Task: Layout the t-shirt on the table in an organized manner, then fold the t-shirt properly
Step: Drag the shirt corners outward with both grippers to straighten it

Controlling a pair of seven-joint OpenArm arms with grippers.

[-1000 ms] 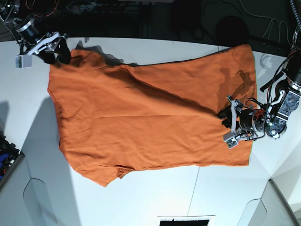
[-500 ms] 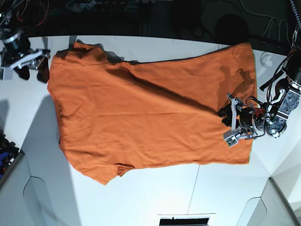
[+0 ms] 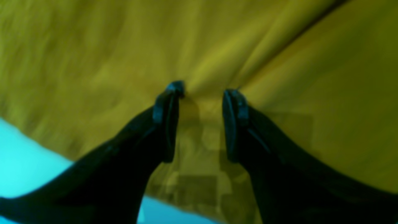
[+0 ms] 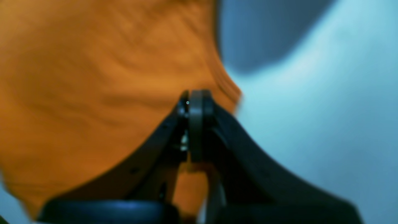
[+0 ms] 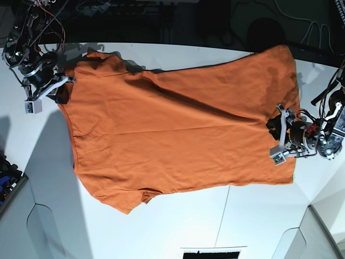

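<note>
Near, left wrist view: left gripper [image 3: 202, 96] low over the t-shirt [image 3: 279, 62], fingers [image 3: 166, 115] part open, tips down on the cloth where folds bunch and radiate outward. A bunch of cloth held between them. Cloth rendered yellowish here, blurred. Strip of table [image 3: 25, 161] at lower left.

Near, right wrist view: right gripper [image 4: 196, 102] pressed together, pads flat against each other. Tips just over the t-shirt [image 4: 93, 87] near its curved edge; no cloth seen between the pads, though blur makes a thin pinch impossible to rule out. Table [image 4: 311, 124] bare to the right of the edge.

Farther, base view: t-shirt [image 5: 178, 129] spread mostly flat across the middle of the table [image 5: 161, 226], long axis running left to right, a diagonal crease across the upper half, small fold at the lower left edge. Left gripper [image 5: 277, 137] on the cloth near its right-hand edge. Right gripper [image 5: 54, 89] at the upper left edge of the shirt, touching or just beside it. Thin dark seam [image 5: 222, 216] in the tabletop below the shirt. Dark clutter and cables [image 5: 302, 27] beyond the far table edge.
</note>
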